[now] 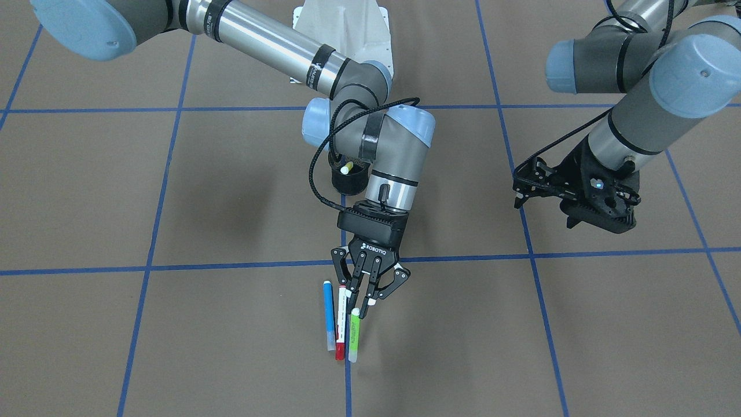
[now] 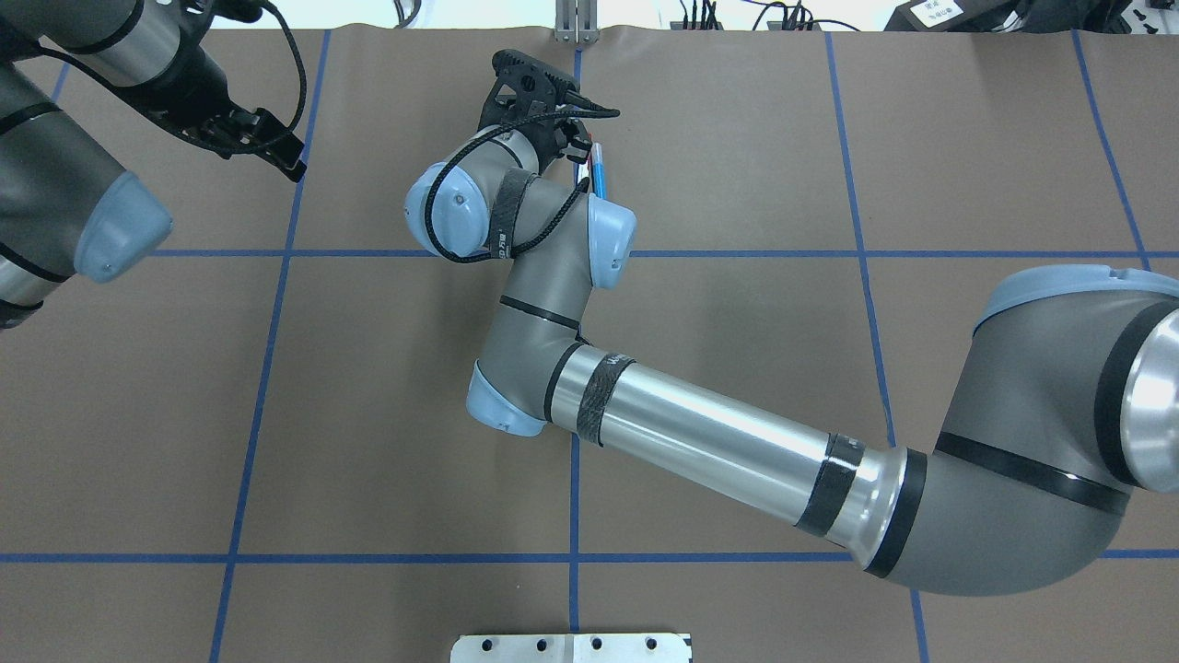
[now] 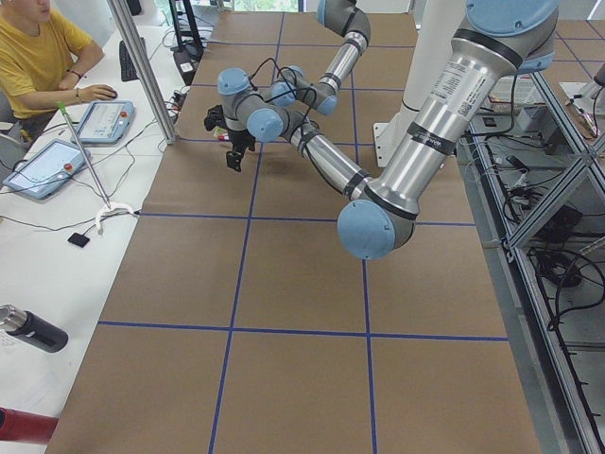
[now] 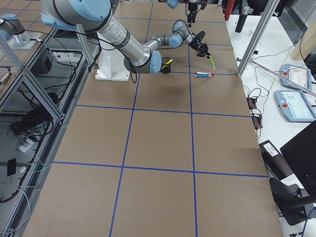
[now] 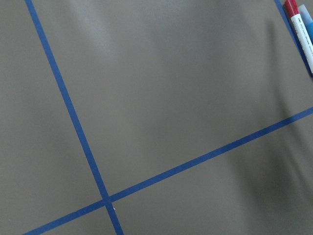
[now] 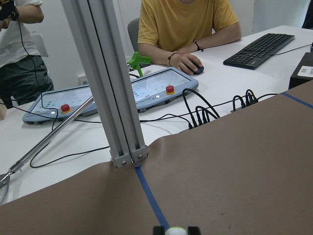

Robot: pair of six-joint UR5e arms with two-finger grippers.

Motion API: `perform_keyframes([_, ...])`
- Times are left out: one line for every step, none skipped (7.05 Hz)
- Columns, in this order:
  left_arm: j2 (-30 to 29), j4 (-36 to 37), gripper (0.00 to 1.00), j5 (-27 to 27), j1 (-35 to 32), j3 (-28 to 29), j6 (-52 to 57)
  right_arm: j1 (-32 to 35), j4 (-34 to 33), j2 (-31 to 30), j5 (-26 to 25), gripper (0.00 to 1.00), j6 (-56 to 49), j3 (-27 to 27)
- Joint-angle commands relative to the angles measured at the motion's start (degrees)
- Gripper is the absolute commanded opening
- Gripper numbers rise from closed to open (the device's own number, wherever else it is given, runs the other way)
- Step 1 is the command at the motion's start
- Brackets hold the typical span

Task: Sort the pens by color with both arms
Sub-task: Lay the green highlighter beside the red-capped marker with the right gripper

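My right gripper (image 1: 360,307) is shut on the top end of the light green pen (image 1: 354,336). The right exterior view shows the pen (image 4: 211,61) lifted and tilted above the table. Its tip shows between the fingers in the right wrist view (image 6: 175,230). The blue pen (image 1: 329,315) and the white pen with red cap (image 1: 341,325) lie side by side on the table just beside the green pen. Both also show in the left wrist view, red-capped (image 5: 300,27), blue (image 5: 309,24). My left gripper (image 1: 521,188) hovers open and empty, well to the side.
The yellow pen (image 1: 347,169) stands in a black mesh cup (image 1: 349,185) behind my right wrist. Blue tape lines (image 1: 231,265) divide the brown table. An aluminium post (image 6: 105,83) stands at the table's far edge, with cables, teach pendants and people beyond.
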Motion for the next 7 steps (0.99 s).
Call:
perform_keyframes([0.1,0.1,0.99,-0.3,0.0,-0.2,0.0,-1.4,1.1,0.4,-0.3,0.22,-0.1,-2.6])
perform_keyframes([0.1,0.1,0.99,-0.3,0.0,-0.2,0.0,-2.1,1.1,0.6,-0.3,0.22,-0.1,-2.7])
perform_keyframes([0.1,0.1,0.99,-0.3,0.0,-0.2,0.0,-2.3,1.1,1.2,-0.3,0.22,-0.1,-2.8])
perform_keyframes([0.1,0.1,0.99,-0.3,0.0,-0.2,0.0,-2.4,1.1,1.2,-0.3,0.23,-0.2,-3.0])
perform_keyframes([0.1,0.1,0.99,-0.3,0.0,-0.1,0.0,-2.4,1.1,1.2,-0.3,0.29,-0.3,-3.0])
perform_keyframes([0.1,0.1,0.99,-0.3,0.0,-0.2,0.0,-2.4,1.1,1.2,-0.3,0.52,-1.1,-3.0])
perform_keyframes([0.1,0.1,0.99,-0.3,0.1,-0.2,0.0,-2.4,1.1,1.3,-0.2,0.83,-1.3,-2.9])
